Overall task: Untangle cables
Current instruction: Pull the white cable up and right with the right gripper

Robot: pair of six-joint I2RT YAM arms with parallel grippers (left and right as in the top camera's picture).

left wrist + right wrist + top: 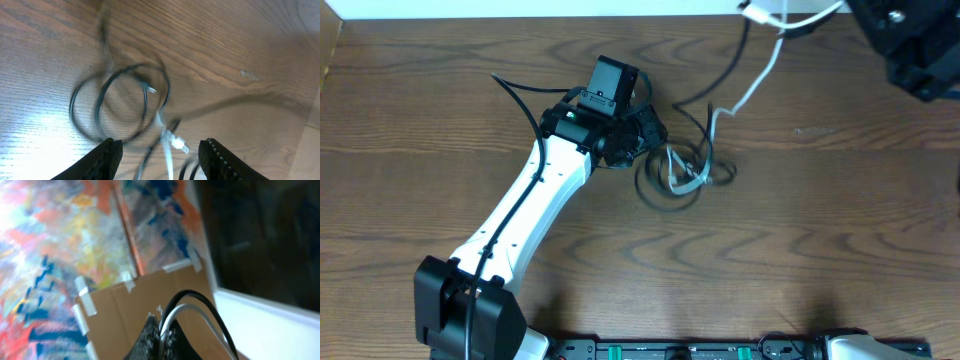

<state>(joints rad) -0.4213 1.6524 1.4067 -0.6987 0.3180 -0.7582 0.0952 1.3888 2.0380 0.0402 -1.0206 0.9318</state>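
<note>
Lying just right of centre in the overhead view, on the wooden table point(840, 220): the cables point(682, 172), a heap of black loops knotted round a white cable point(760, 72) slanting off toward the upper right edge. Probably drawn up that way by the right gripper point(161, 330), clamped fully shut at the bottom of its wrist view on one black strand and one pale one. Faces cardboard point(125, 310) and a painted wall rather than the table, hinting at a raised pull meant to draw those two strands clear of the knot.

At the bottom of the left wrist view, the left gripper point(160, 145): about half open, hold of nothing. Hovers well above the table, straddling a few strands running down between the fingers point(106, 160), with the black loops spread across mid-frame above and a white plug end in the lower middle. Seems placed to pin or pinch the heap against the pull from the other end. Cannot tell through the blur which strand lies nearest the pads. Not yet untangled, judging by the overlapping loops.
</note>
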